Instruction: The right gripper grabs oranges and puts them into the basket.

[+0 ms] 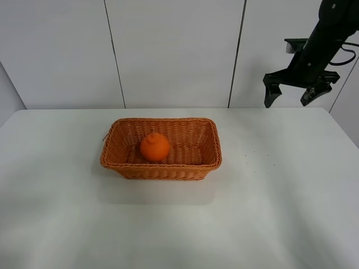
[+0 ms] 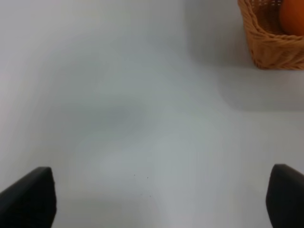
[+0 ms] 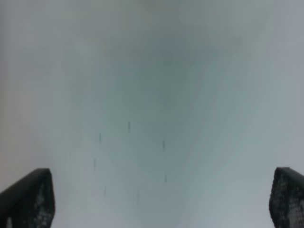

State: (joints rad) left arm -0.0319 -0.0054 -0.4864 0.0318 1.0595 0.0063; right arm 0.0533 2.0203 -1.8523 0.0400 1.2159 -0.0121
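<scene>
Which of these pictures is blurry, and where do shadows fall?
Right wrist view: hazy table with smeared specks. Left wrist view: basket fairly sharp, soft shadow beside it. High view: crisp, with a faint shadow in front of the basket holding the orange.

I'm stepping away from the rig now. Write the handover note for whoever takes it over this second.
Right pincer: open, empty, raised high above the table's far right part, well clear of the basket.
Left pincer: open, empty, over bare table near the basket's corner; not visible from the high camera.
Orange: lying inside the basket, toward its left half.
Done: the orange is in the basket and released.
Left: no other orange shows on the table, so seemingly nothing beyond parking the arms.
</scene>
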